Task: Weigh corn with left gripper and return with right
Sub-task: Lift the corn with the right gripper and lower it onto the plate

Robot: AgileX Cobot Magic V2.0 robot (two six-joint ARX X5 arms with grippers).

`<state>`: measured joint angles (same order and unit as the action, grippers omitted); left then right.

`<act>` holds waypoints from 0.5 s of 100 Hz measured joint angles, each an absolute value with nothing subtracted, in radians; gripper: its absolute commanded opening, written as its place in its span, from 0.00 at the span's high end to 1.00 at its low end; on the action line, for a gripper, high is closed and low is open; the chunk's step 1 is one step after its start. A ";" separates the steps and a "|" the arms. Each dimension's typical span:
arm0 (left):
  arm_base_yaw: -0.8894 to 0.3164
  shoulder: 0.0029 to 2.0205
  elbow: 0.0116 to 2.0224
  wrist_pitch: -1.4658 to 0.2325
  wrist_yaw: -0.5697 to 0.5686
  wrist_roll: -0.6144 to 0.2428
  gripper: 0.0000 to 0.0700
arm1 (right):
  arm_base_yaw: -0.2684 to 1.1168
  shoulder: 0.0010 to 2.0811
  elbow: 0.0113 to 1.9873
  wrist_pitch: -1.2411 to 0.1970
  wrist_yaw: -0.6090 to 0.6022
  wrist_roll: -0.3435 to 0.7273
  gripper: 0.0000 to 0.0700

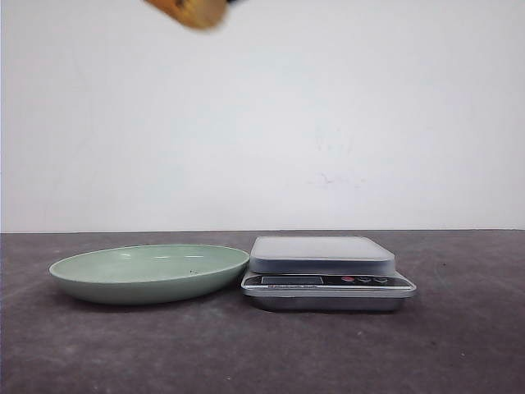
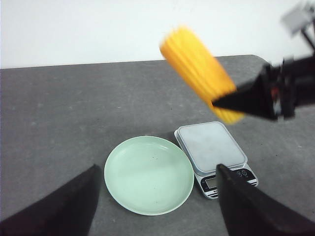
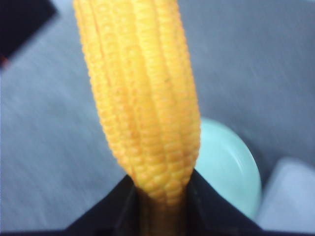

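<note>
- Front view: only a blurred sliver of the short yellow-orange corn cob [image 1: 190,11] shows at the upper edge, high in the air. No gripper is visible in this view. Far beneath the corn, a shallow pale-green round plate [image 1: 149,272] sits on the dark grey table [image 1: 262,353], and a flat silver kitchen scale [image 1: 326,271] with a grey weighing platform stands just beside the plate, on the robot's right; plate rim and scale look close to touching.
- Left wrist view: the left gripper [image 2: 157,201] has its two tapering black fingers [image 2: 246,206] spread wide apart with nothing between them. The plate lies below the gap between those fingers, and the scale is just beside it, nearer one finger. Beyond and above the left gripper, the corn [image 2: 199,71] hangs in the air, tilted, its ribbed kernel rows blurred. The right gripper [image 2: 246,101], black and pointed, has one finger laid against the corn's lower end; it comes in from the side of the scale.
- Right wrist view: the right gripper [image 3: 162,206] is clamped on the base of the corn [image 3: 142,98], black fingers [image 3: 108,209] pressed to both sides of it. The cob juts straight out from the fingertips. Past it, beneath the gripper, part of the green plate [image 3: 229,167] and a corner of the scale [image 3: 290,196] show, both blurred.
</note>
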<state>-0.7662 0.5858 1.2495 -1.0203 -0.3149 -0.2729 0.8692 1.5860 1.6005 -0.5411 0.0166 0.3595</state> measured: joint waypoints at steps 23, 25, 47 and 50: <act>-0.766 0.586 1.250 -1.020 -0.315 -0.273 0.36 | 0.865 1.763 1.794 -0.593 -0.019 0.356 1.00; -0.766 0.586 1.250 -1.020 -0.315 -0.273 0.36 | 0.864 1.779 1.805 -0.601 -0.020 0.356 1.00; -0.766 0.586 1.250 -1.023 -0.315 -0.273 0.36 | 0.863 1.919 1.816 -0.705 -0.010 0.356 1.00; -0.766 0.586 1.250 -1.026 -0.315 -0.273 0.36 | 0.863 1.939 1.816 -0.723 -0.010 0.356 1.00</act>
